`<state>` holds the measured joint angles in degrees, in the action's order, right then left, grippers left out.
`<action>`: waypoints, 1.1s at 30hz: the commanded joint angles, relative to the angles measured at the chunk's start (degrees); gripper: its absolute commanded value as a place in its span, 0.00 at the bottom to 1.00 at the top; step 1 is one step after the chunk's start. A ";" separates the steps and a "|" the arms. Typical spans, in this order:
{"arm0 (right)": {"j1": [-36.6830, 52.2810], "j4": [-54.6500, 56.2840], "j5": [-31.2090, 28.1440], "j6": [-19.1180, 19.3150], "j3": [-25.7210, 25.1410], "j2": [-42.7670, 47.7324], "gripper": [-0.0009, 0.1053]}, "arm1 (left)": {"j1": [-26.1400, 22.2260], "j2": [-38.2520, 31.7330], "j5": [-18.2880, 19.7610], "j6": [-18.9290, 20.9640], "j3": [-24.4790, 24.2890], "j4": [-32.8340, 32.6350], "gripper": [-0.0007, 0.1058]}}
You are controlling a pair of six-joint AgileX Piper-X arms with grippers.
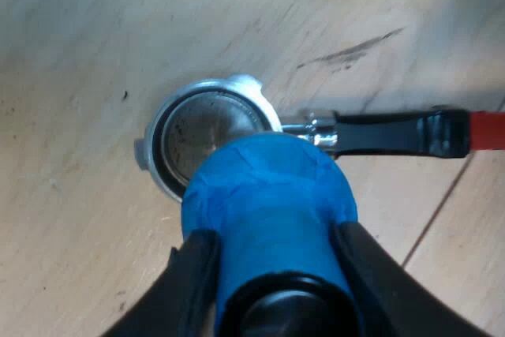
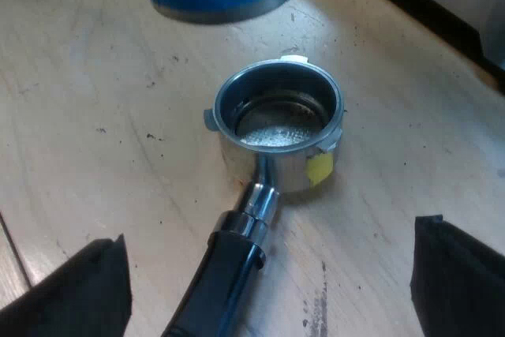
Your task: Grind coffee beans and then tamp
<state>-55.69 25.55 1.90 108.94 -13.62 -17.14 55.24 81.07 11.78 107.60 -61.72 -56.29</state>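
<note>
Close by the metal holder (image 2: 280,112) lying on the worktop (image 1: 79,37), the left claw (image 1: 276,254) clamps the blue tamper (image 1: 268,187) by its sides. The tamper is likely heavy and rigid. The right claw (image 2: 272,274) gapes empty astride the dark handle (image 2: 225,274), probably the best hold.

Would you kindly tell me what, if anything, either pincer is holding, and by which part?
The left pincer grips the blue tamper by the sides of its body. The right pincer is open, holding nothing.
</note>
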 commanded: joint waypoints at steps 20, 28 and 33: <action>-0.08 -0.51 0.57 -0.50 -0.30 0.38 0.71 | 0.23 8.23 -1.32 0.50 -0.64 4.89 0.01; -0.08 -0.44 0.57 -1.17 -0.30 0.38 0.71 | 0.23 10.85 -1.32 0.50 -0.64 5.51 0.01; -0.08 -0.44 0.57 -1.17 -0.30 0.38 0.71 | 0.23 11.48 -1.85 0.50 -0.64 5.95 0.01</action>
<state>-55.69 25.55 1.90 107.98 -13.62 -17.14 55.24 92.72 10.89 107.58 -61.72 -50.65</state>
